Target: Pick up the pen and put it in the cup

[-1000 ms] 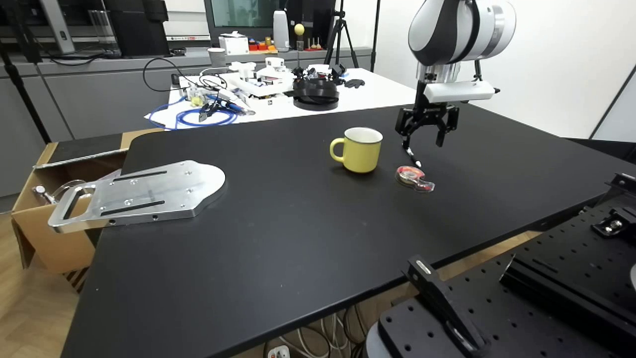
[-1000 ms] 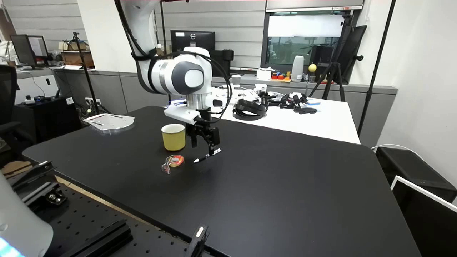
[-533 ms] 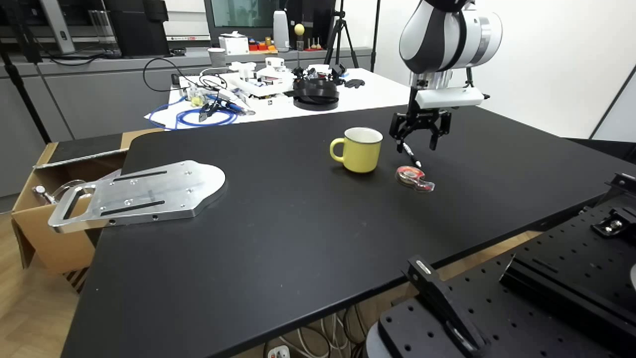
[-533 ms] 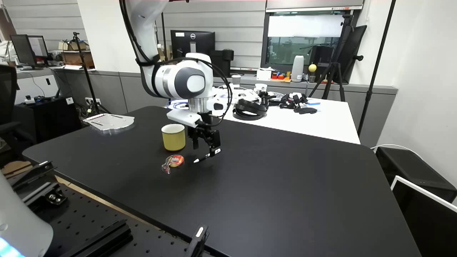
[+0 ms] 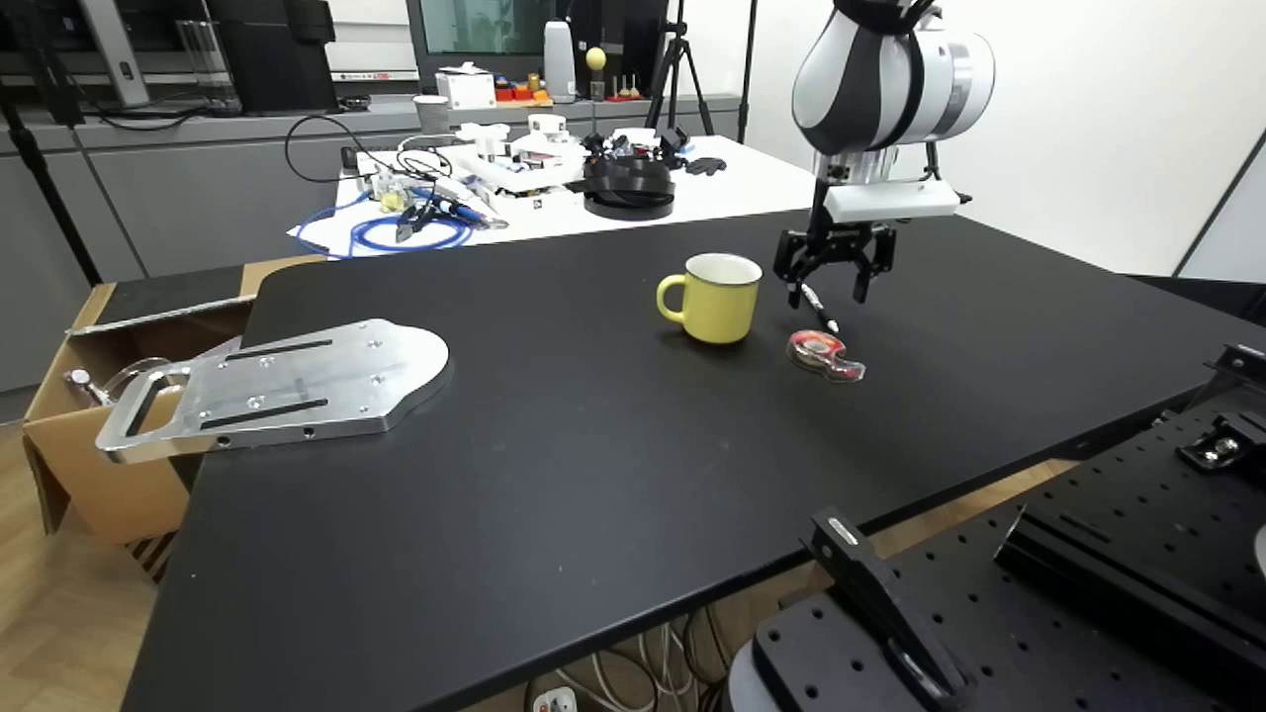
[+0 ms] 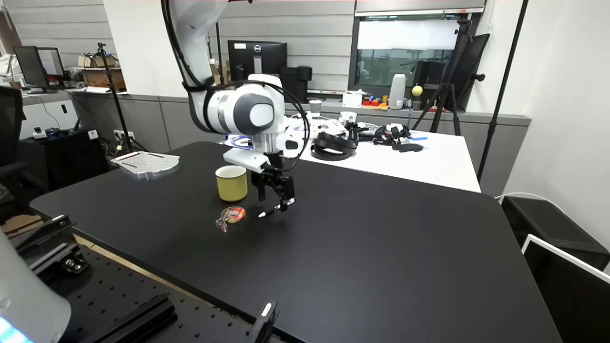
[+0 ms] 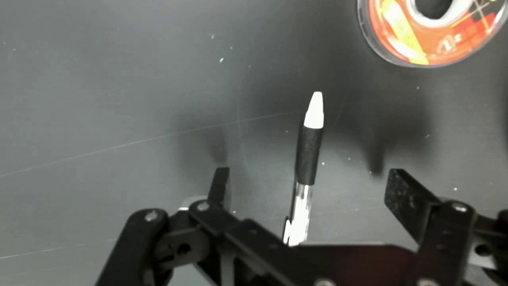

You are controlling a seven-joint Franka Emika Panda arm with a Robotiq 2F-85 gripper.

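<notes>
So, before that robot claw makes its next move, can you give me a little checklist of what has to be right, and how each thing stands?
1. Gripper open: ok, its jaws stand wide apart.
2. Pen lined up: ok, in the wrist view it shows in the gap, apart from both sides.
3. Jaws low enough to grip: cannot tell, their height above the table is unclear.
4. Tape dispenser out of the way: ok, it lies apart from the pen, not between the jaws.
5. Yellow cup ready: ok, upright with its mouth up.
6. Cup empty: cannot tell, its bottom is hidden.
</notes>
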